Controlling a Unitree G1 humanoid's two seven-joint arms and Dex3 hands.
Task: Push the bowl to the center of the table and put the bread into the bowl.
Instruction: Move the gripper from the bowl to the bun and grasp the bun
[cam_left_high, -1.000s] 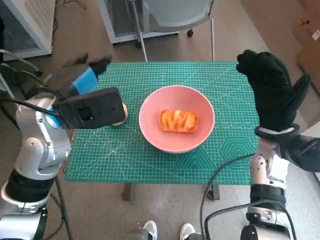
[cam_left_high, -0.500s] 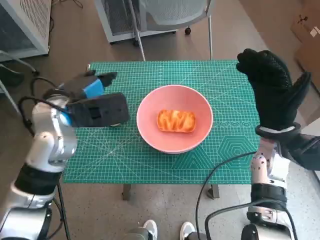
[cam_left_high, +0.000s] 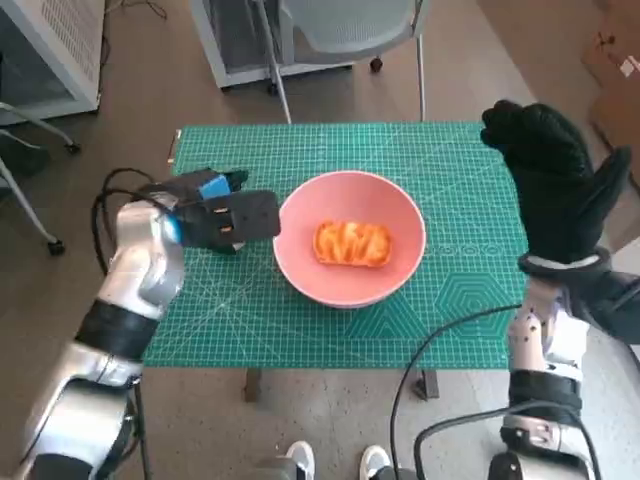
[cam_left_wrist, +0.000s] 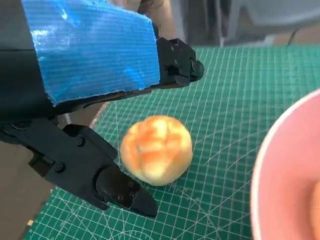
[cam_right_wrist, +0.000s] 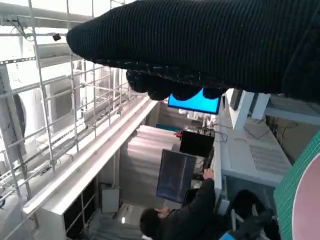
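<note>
Pink bowl (cam_left_high: 350, 250) mid-table on the green mat (cam_left_high: 450, 170), a glazed bread (cam_left_high: 352, 243) lying inside. Left hand (cam_left_high: 215, 215) low beside the bowl's rim; right hand (cam_left_high: 552, 190) raised upright at the table's edge, spread, holding nothing.

Over to the left wrist: fingers (cam_left_wrist: 120, 187) parted either side of a round bun (cam_left_wrist: 157, 149) resting on the mat, not clamped.

Right wrist: glove across the top, a person (cam_right_wrist: 185, 212) seated at screens.

A grey chair (cam_left_high: 350, 25) is seen at the frame's top, white shoes (cam_left_high: 335, 462) at its bottom edge.
</note>
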